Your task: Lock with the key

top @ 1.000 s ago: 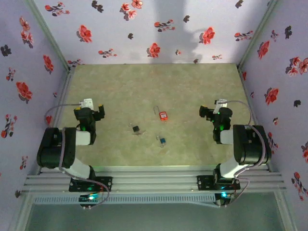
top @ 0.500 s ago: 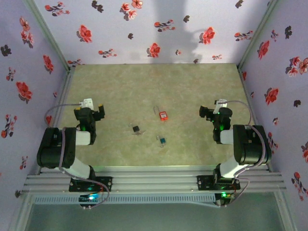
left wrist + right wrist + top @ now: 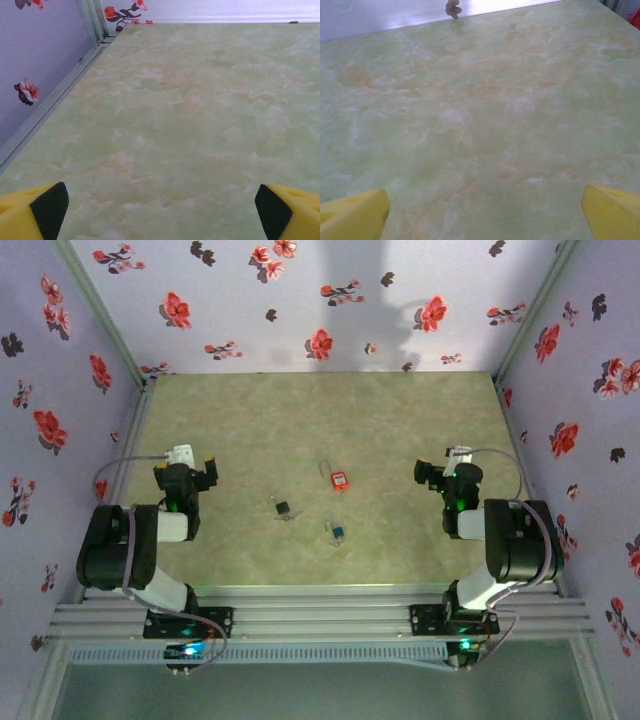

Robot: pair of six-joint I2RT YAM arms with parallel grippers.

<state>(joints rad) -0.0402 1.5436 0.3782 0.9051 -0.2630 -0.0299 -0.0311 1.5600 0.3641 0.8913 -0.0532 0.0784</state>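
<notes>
The red padlock lies flat near the middle of the green marbled desk, between the two arms and well apart from both. Its long axis runs on a slant. The red body sits at the nearer, right end, and the thin shackle points away from the arm bases and a little to the left. From the overhead camera the shackle is only a faint line, so I cannot tell whether it is latched or sprung.

Nearer the bases and to the left of the padlock lies a small dark piece with a pale bit beside it. A small teal piece lies nearer still, almost straight below the padlock. Both are too small to tell whether either is a key, or which way it points.

The left fingers stand spread wide over bare desk and hold nothing. In the left wrist view their yellow tips with black pads are cut off at the two bottom corners. The right fingers are spread just as wide and are also empty, and in the right wrist view their yellow tips sit in the bottom corners. Flowered walls close in the desk on three sides.
</notes>
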